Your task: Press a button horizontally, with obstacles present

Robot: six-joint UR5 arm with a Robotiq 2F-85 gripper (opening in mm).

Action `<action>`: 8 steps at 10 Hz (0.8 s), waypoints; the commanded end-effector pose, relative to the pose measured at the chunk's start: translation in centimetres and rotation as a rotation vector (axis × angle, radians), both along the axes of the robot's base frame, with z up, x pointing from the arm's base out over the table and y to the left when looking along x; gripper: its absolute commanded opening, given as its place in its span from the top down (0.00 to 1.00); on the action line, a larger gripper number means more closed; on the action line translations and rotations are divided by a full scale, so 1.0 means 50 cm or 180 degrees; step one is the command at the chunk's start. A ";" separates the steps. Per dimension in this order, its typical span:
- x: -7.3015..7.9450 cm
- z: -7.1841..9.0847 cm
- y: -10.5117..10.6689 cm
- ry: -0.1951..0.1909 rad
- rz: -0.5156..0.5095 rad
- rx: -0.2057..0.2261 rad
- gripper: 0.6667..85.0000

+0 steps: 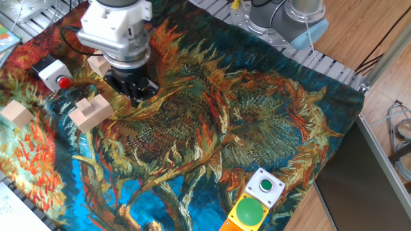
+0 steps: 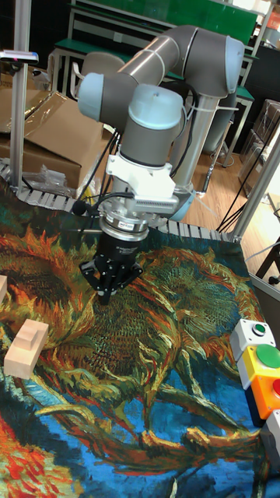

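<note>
From the fixed camera, a table is covered with a sunflower-painting cloth (image 1: pixel 212 122) in orange, brown and blue. At the far left edge sits the small red round push-button (image 1: pixel 63 81) on its little white box with a black base; the red cap faces sideways toward the cloth's middle. Well to the right of it, the robot's black two-finger gripper (image 1: pixel 136 96) points down well above the cloth, under a white wrist. Between button and gripper stands a pale notched wooden block (image 1: pixel 91 110); a small pale wooden cube (image 1: pixel 17 113) lies at the left edge, and another small pale cube (image 1: pixel 97 63) peeks out behind the wrist. In the near right corner are a white box with a green button (image 1: pixel 266 187) and a large green dome on a yellow box (image 1: pixel 248 211).

From the tall camera, the grey arm bends down to the same gripper (image 2: pixel 106 291) over the cloth. The fingertips are closed. The notched block (image 2: pixel 26 344) shows at the left; the red button is out of frame here.

The button is judged not yet pressed, and the arm is not near it. The next move likely calls for travelling low and sideways to the red cap, steering clear of the notched block and the cube behind.
</note>
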State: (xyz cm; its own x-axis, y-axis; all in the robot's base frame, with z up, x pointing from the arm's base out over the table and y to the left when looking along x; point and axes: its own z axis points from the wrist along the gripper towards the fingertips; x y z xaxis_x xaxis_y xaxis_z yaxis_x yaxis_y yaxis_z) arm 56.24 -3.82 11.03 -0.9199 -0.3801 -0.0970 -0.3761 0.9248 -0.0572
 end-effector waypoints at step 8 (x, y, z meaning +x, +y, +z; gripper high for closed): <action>-0.008 -0.006 0.070 0.0101 -0.0217 0.0240 0.99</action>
State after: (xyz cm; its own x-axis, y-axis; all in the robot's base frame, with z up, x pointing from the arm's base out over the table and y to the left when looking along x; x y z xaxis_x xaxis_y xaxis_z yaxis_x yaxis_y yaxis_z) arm 56.09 -0.94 10.60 -0.9407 -0.3251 -0.0967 -0.3263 0.9453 -0.0037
